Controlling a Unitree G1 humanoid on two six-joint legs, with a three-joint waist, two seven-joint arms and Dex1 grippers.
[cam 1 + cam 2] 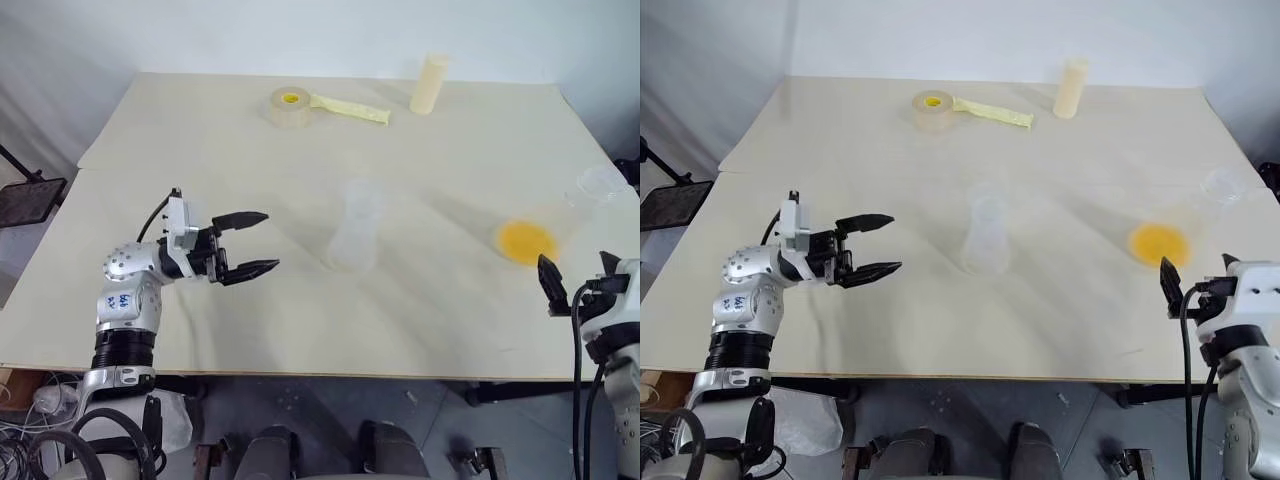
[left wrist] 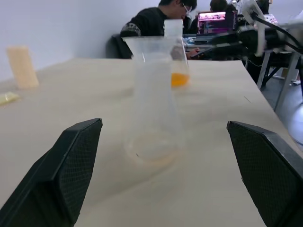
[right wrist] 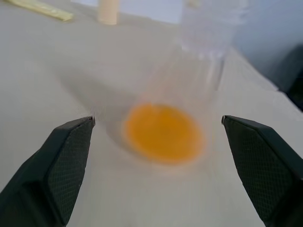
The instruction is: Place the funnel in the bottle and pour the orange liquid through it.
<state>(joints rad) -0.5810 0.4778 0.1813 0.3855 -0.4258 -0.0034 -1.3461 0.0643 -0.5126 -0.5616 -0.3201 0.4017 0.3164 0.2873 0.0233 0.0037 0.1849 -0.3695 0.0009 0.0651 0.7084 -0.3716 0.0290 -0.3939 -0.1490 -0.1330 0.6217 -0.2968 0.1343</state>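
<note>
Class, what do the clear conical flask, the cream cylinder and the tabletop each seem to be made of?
Clear conical flask: probably colourless plastic or glass, faintly frosted; the table shows through it.
Cream cylinder: opaque and matte, perhaps plastic or foam; the look leaves it open.
Tabletop: pale, smooth board, possibly laminated wood, with a soft sheen.

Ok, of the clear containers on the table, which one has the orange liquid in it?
The clear cup near the table's right edge, just ahead of the right claw; orange liquid pools in its bottom. The flask-shaped bottle at the centre looks empty.
</note>
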